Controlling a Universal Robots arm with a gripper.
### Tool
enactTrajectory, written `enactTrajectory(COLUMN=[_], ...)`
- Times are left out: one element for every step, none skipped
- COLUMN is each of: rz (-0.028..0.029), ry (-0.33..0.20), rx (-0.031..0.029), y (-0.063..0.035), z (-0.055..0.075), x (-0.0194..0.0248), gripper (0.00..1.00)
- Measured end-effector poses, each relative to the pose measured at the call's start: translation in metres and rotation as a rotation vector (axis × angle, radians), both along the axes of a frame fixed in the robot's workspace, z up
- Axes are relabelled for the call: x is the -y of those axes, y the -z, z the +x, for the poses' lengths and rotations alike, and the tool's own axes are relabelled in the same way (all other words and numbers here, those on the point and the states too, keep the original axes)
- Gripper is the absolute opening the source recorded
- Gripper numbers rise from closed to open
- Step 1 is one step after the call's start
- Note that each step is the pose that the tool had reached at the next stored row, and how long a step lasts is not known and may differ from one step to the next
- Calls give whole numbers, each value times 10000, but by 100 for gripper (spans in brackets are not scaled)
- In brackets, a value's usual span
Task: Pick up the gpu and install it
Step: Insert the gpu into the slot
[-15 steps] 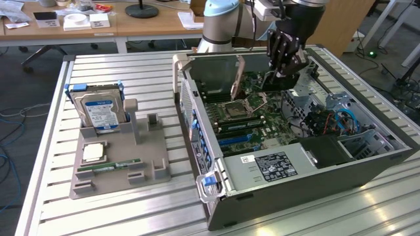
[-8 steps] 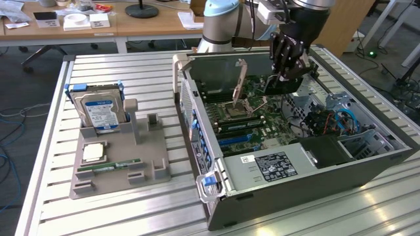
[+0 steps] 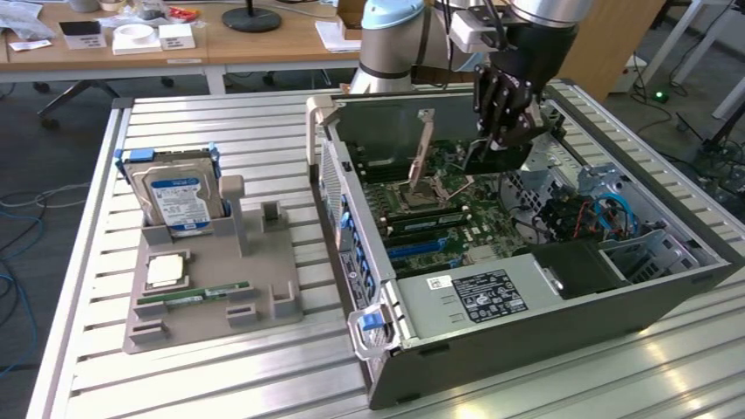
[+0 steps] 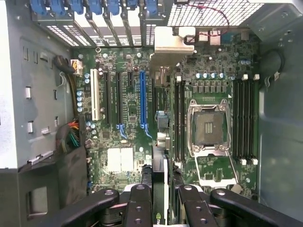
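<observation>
On the exterior view's left we see the grey tray [image 3: 268, 279], with the hard drive [image 3: 181, 205] standing in it and the memory stick [image 3: 192, 297] lying flat. To its right the open computer case [image 3: 524, 336] sits on the slatted surface [image 3: 233, 131]. Over the case's far end the hand [image 3: 509, 131] is partly closed on the gpu [image 3: 495, 159], gripping both faces so the card hangs on edge above the motherboard [image 4: 128, 118]. We judge the card light, stiff and fragile, best held by its bare edges.

- Exterior view looks down from afar, the open computer case [image 3: 524, 349] toward 4 o'clock.
- Wrist view faces down, close over the motherboard [image 4: 132, 118], which both views share.
</observation>
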State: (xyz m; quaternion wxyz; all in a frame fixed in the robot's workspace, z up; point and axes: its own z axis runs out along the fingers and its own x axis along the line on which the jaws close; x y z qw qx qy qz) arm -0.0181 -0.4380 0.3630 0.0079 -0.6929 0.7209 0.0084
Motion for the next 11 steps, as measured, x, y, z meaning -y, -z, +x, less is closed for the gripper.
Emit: enactTrajectory(rz=[-2, -1, -2, -4, -4, -4, -3, -1, -1, 3, 2], ry=[0, 0, 0, -1, -1, -1, 0, -1, 0, 0, 0], rx=[-1, -1, -1, -2, -1, -2, -1, -1, -1, 1, 1], y=[13, 26, 32, 32, 32, 33, 33, 34, 34, 40, 48], z=[-6, -12, -15, -15, -15, -15, -15, -15, -16, -15, -16], x=[0, 0, 0, 0, 0, 0, 0, 0, 0, 0, 0], gripper=[26, 26, 26, 26, 26, 26, 26, 26, 26, 26, 26])
